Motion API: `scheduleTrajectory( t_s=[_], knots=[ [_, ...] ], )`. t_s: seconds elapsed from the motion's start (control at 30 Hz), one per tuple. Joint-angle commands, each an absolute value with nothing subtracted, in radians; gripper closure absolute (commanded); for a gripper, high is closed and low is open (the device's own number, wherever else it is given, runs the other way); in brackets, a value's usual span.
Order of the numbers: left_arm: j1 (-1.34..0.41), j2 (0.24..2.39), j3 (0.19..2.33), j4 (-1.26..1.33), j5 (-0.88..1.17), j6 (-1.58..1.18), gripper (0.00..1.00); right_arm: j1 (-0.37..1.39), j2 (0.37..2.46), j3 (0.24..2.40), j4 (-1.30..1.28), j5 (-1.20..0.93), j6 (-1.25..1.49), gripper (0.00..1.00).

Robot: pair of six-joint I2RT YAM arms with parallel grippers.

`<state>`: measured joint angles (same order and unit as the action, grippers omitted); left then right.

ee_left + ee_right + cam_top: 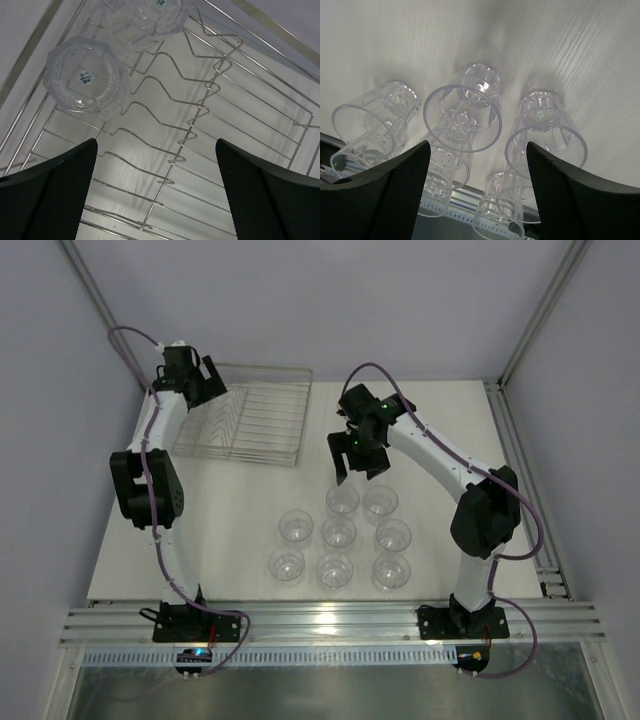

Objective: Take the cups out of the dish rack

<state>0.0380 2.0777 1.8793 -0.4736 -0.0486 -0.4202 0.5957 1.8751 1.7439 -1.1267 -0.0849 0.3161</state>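
Most of the unloading looks done. 8 clear plastic cups (339,533) stand upright in a loose cluster on the white table (230,530), in front of the right arm and well apart from the dish rack (260,420). The rack sits at the far left of the table and is mostly bare wire. The left wrist view, though, shows at least 2 cups left at one end, beside the wire dividers (200,107). One cup (85,80) has its base turned towards the camera, and another cup (155,12) is cut off by the frame edge (there may be a 3rd beside it, I can't tell). The left claw (156,150) hovers over that end of the rack, jaws spread wide with nothing between them. The right claw (477,150) hangs just above the far row of the cluster, also wide open and gripping nothing as far as I can see. I'd judge only those last few cups remain to be unloaded.
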Motion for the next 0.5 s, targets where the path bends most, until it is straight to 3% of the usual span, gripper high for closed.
scheduleTrajectory(
  t_s=[0.0,0.2,0.47],
  knots=[
    [0.045,2.039,1.864,-0.427,-0.201,-0.446,0.0,0.601,1.801,1.831,-1.14,-0.061,0.296,0.2],
    [0.044,2.014,1.809,-0.377,-0.33,-0.443,0.0,0.601,1.822,1.833,-1.157,-0.071,0.284,0.18],
    [0.046,2.101,1.855,-0.356,-0.35,-0.443,0.0,0.598,1.821,1.842,-1.158,-0.054,0.262,0.13]
  ],
)
